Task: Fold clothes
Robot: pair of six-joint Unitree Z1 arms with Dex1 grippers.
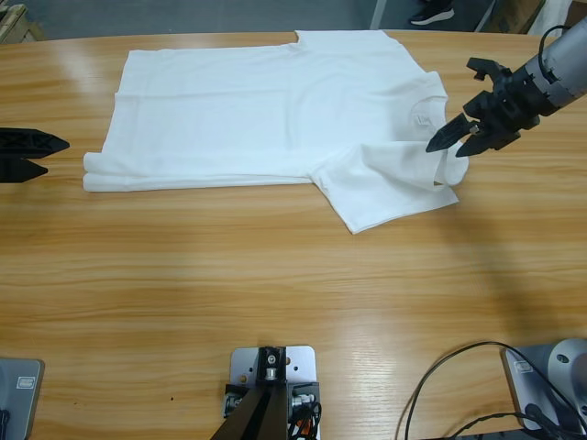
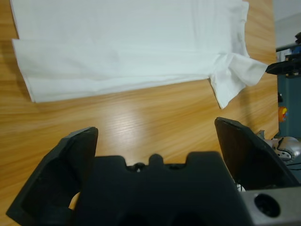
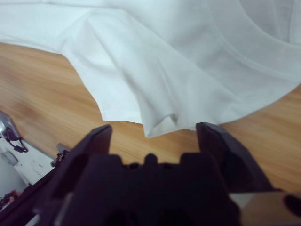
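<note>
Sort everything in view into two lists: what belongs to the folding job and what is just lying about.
Belongs to the job:
- white T-shirt, partly folded on the table
- right hand, open at the shirt's sleeve edge
- left hand, open, clear of the shirt

Just lying about:
- black cables at the table's near corner
- a person's shoe on the floor beyond the table
</note>
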